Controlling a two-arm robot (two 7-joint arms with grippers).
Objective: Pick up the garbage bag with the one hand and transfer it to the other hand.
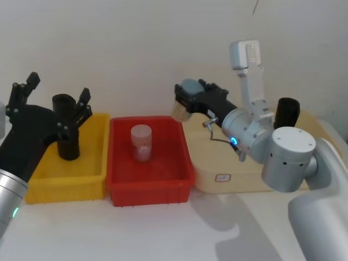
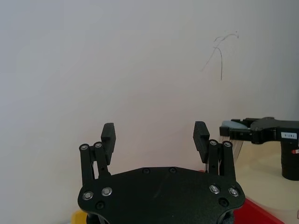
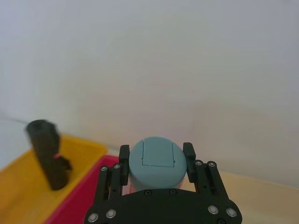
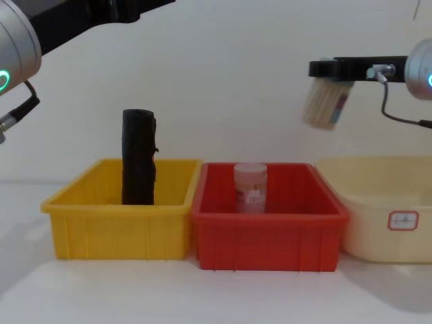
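The left gripper [image 1: 57, 100] hangs at about nine o'clock in the head view, fingers spread wide and nothing between them, above the yellow bin [image 1: 38, 185]; it holds still, pointing slightly upward, not down at the garbage bag [image 1: 66, 128]. That black roll stands upright inside the yellow bin, taller than its walls, with a small red mark on its side. The right gripper [image 1: 182, 100], at about one o'clock, pinches a blue-capped container [image 3: 156, 162], held high over the gap between the red bin [image 1: 179, 179] and the cream tub [image 1: 255, 182], so it is already occupied. The red bin, at six o'clock, holds a clear jar [image 1: 141, 142]. A second black roll [image 1: 286, 112] stands at three o'clock.
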